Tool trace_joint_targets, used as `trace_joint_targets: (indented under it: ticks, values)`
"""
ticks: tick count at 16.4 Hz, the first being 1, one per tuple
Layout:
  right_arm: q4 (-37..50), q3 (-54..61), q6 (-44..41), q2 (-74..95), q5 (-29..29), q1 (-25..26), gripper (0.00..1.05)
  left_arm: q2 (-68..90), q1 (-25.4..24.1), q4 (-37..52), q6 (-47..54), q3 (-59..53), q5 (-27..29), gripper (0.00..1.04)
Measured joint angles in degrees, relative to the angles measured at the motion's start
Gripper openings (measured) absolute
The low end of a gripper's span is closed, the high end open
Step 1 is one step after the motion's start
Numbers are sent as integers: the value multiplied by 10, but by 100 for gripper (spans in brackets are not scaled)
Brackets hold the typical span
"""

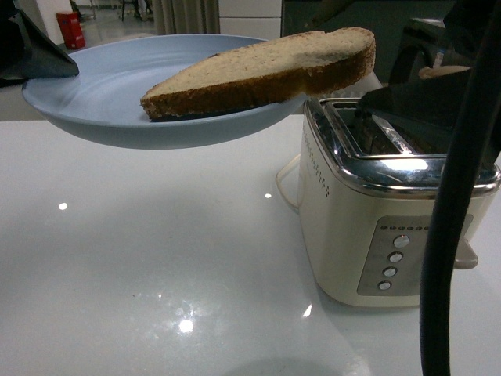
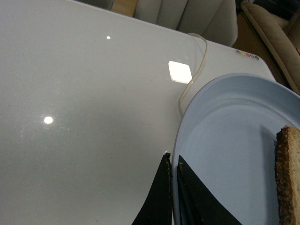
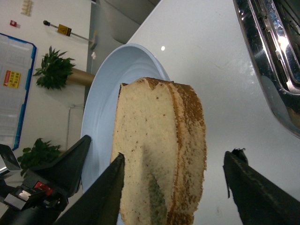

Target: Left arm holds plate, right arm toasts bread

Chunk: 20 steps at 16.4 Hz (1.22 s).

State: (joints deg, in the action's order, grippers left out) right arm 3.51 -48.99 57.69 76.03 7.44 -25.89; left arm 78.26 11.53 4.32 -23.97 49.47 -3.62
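The pale blue plate (image 1: pixel 102 94) hangs above the white table, tilted a little. My left gripper (image 2: pixel 173 157) is shut on its rim, one finger above and one below; in the front view this gripper (image 1: pixel 70 69) is at the far left. The bread (image 1: pixel 266 70) lies on the plate with its rounded end overhanging the rim toward the toaster (image 1: pixel 368 204). In the right wrist view my right gripper (image 3: pixel 176 154) is open around the bread (image 3: pixel 159 136). One finger sits close against the crumb face and the other stands well clear of the crust. The plate (image 3: pixel 101 108) lies behind.
The cream and chrome toaster stands at the right on the glossy white table (image 1: pixel 156 258), slots (image 1: pixel 376 133) facing up, buttons on its front. Its pale cord (image 2: pixel 192 79) loops across the table. A thick black cable (image 1: pixel 446 251) hangs in front at right.
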Motion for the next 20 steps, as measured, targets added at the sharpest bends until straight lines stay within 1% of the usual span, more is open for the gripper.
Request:
trace_joint_targets:
  ticks: [2,3,4,5,6,8,9,11,12,14,16,18,20]
  values:
    - [0,0,3,0,0,0,42,0,0,0,0,0,0,2]
    - [0,0,3,-1,0,0,29,0,0,0,0,0,0,2]
    - [0,0,3,-3,0,0,22,0,0,0,0,0,0,2]
    - [0,0,3,-5,1,1,12,0,0,0,0,0,0,2]
    - [-1,0,3,-8,1,1,5,0,0,0,0,0,0,2]
    - [-2,0,-3,-15,0,1,3,0,0,0,0,0,0,2]
    - [-1,0,-13,-22,-13,1,3,0,0,0,0,0,0,2]
    - [-2,-2,-57,-46,-55,1,3,0,0,0,0,0,0,2]
    - [0,-6,-95,-62,-90,1,3,0,0,0,0,0,0,2]
    - [14,-31,-189,-100,-171,22,3,0,0,0,0,0,0,2]
    - [30,-42,-301,-122,-238,38,3,0,0,0,0,0,0,2]
    - [43,-43,-393,-114,-259,46,3,0,0,0,0,0,0,2]
    - [43,-43,-439,-92,-254,50,3,0,0,0,0,0,0,2]
